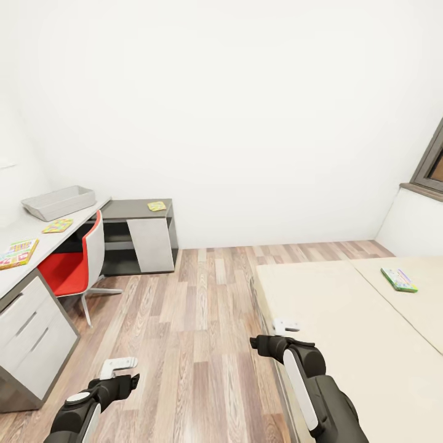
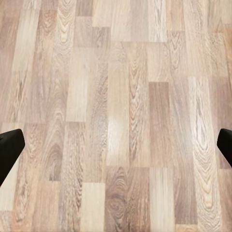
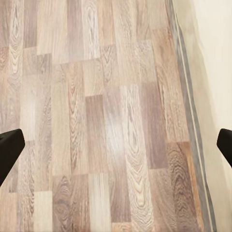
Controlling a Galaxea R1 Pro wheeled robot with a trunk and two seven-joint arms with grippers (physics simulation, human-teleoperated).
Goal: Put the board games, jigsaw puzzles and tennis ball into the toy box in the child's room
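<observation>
The grey toy box (image 1: 58, 202) stands on the white desk (image 1: 12, 280) at the left. In front of it lie a yellow-green flat box (image 1: 57, 226) and a colourful board game (image 1: 17, 253). Another small yellow-green flat box (image 1: 157, 206) rests on the lower dark side table (image 1: 132, 212). A green board game (image 1: 399, 279) lies on the beige bed (image 1: 344, 332) at the right. My left gripper (image 1: 120, 367) hangs open over the wooden floor (image 2: 116, 96). My right gripper (image 1: 286, 326) is open too, beside the bed's edge (image 3: 193, 121), holding nothing.
A red and white swivel chair (image 1: 74, 264) stands tucked at the desk. Grey desk drawers (image 1: 34, 335) are close at my left. A window frame (image 1: 434, 163) sits high at the right. Wooden floor (image 1: 191, 307) runs between desk and bed.
</observation>
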